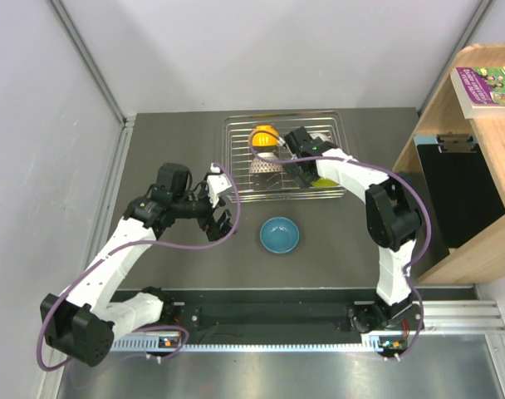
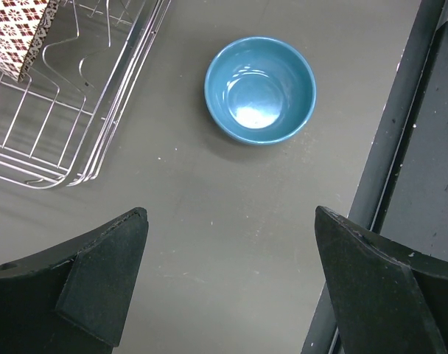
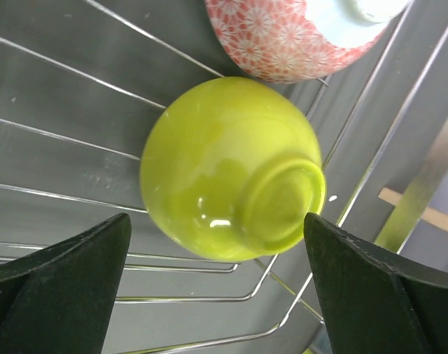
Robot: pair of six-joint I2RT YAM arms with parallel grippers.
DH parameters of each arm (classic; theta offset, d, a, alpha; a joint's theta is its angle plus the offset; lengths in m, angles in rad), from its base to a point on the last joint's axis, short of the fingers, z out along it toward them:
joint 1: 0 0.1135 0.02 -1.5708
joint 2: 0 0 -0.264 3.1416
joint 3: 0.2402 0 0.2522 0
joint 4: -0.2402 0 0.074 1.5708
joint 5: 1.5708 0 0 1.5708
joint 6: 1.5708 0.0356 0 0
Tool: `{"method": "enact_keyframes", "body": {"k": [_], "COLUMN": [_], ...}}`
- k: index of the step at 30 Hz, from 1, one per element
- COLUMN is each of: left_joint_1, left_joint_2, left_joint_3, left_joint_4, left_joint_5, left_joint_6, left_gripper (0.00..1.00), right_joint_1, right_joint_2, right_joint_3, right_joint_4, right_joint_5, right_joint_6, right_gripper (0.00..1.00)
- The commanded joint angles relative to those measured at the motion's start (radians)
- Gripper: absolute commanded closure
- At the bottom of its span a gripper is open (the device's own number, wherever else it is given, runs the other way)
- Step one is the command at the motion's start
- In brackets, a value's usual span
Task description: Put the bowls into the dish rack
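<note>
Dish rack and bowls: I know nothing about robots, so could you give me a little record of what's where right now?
Dish rack: silver wire, far side of the table
In the rack: orange bowl, mosaic bowl, pink patterned bowl, lime green bowl tipped with its foot showing
Outside the rack: blue bowl, upright on the table
Right gripper: open, one finger either side of the lime green bowl
Left gripper: open, empty, over the table near the blue bowl

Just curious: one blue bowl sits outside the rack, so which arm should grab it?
Probably left: the left gripper, open, faces the blue bowl; the right gripper is over the dish rack.
</note>
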Motion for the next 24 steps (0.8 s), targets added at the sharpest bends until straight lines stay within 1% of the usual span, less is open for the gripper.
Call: {"method": "enact_keyframes", "body": {"k": [1, 8, 10, 11, 12, 16, 19, 20, 24], "left_joint_1": [-0.005, -0.005, -0.003, -0.004, -0.005, -0.027, -0.072, -0.087, -0.165], "left_joint_2": [-0.023, -0.018, -0.011, -0.008, -0.003, 0.043, 0.094, 0.110, 0.215], "left_joint_3": [-0.005, -0.008, -0.008, -0.009, -0.011, -0.025, -0.034, -0.032, -0.003], "left_joint_4": [-0.004, -0.004, -0.002, 0.004, 0.011, 0.068, 0.128, 0.137, 0.151], "left_joint_5": [0.026, 0.031, 0.037, 0.044, 0.048, 0.032, -0.017, -0.047, -0.087], "left_joint_6": [0.016, 0.018, 0.019, 0.018, 0.016, -0.008, -0.030, -0.033, -0.031], "left_gripper": [0.01, 0.01, 0.01, 0.01, 0.01, 0.01, 0.01, 0.01, 0.01], "right_joint_1": [0.011, -0.003, -0.015, -0.020, -0.021, -0.025, -0.026, -0.026, -0.061], "right_joint_2": [-0.027, -0.042, -0.056, -0.063, -0.076, -0.160, -0.220, -0.235, -0.299], "right_joint_3": [-0.001, -0.004, 0.001, 0.007, 0.014, 0.056, 0.076, 0.080, 0.097], "right_joint_4": [-0.017, -0.025, -0.030, -0.034, -0.046, -0.066, -0.065, -0.062, -0.050], "right_joint_5": [-0.029, -0.028, -0.049, -0.072, -0.136, -0.301, -0.361, -0.371, -0.422], "right_joint_6": [-0.001, 0.000, 0.003, 0.006, 0.011, 0.011, 0.009, 0.008, 0.011], "right_gripper": [0.00, 0.01, 0.00, 0.00, 0.00, 0.00, 0.00, 0.00, 0.00]}}
